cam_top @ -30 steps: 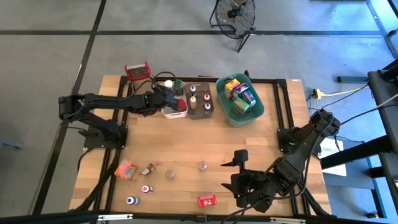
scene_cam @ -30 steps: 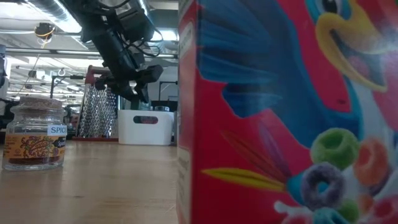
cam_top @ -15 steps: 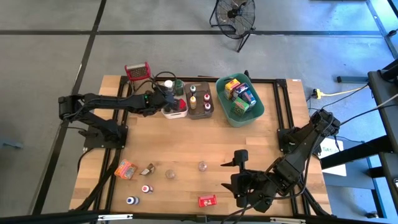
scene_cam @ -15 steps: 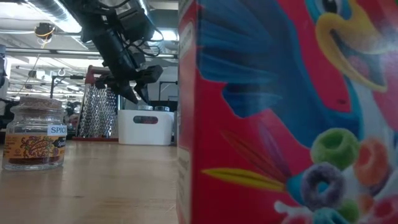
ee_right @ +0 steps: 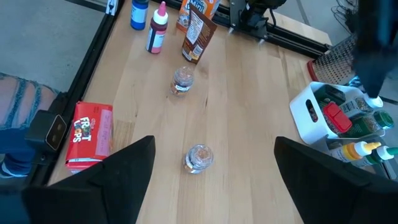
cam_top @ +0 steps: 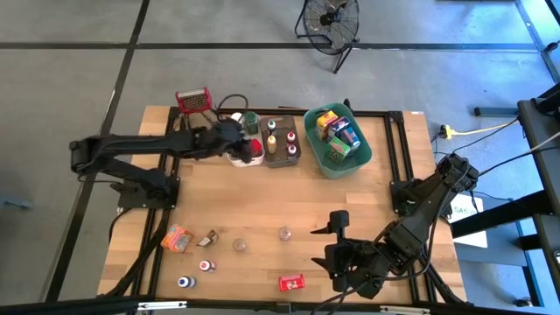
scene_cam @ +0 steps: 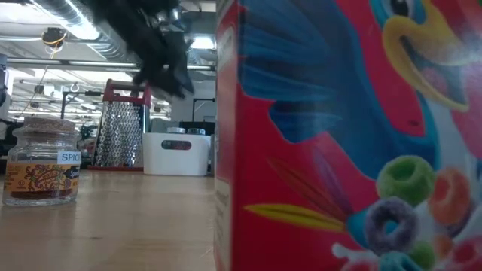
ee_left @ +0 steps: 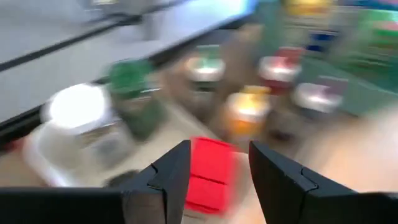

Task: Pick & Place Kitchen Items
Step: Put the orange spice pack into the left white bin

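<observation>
Setting: wooden counter (cam_top: pixel 262 201) on a grey concrete floor, seen from above; a black floor fan (cam_top: pixel 330 19) stands beyond its upper edge.
Left tool (cam_top: pixel 234 140): reaches from the left of the high frame to the white bin (cam_top: pixel 244 158) at upper centre; its wrist view shows the fingers (ee_left: pixel 165 180) parted with nothing between them, a red box (ee_left: pixel 210 174) lying in the bin beyond the gap.
White bin contents: a white-capped jar (ee_left: pixel 78 109), a green-capped bottle (ee_left: pixel 134 84) and the red box, all blurred, no labels legible.
Right tool (cam_top: pixel 339 254): parked at lower right of the high frame, fingers wide apart and holding nothing.
Brown bin (cam_top: pixel 281 141): just right of the white bin, small bottles with yellow, green and red caps upright in it.
Teal bin (cam_top: pixel 336 140): further right, packed with colourful boxes and a can.
Grater (cam_top: pixel 193 98): steel with a red handle, at the counter's upper left edge.
Loose items: an orange packet (cam_top: pixel 178 237), a brown packet (cam_top: pixel 208 237), two clear jars (cam_top: pixel 239 245) (cam_top: pixel 284 234), a red-capped bottle (cam_top: pixel 205 265) and a blue-capped bottle (cam_top: pixel 185 283) in the lower left and lower middle of the high frame.
Readable writing: the red cereal box (ee_right: pixel 89 135) at the lower edge reads "FROOT LOOPS"; in the low view a spice jar (scene_cam: pixel 42 160) at left carries a tag reading "SPIC".
</observation>
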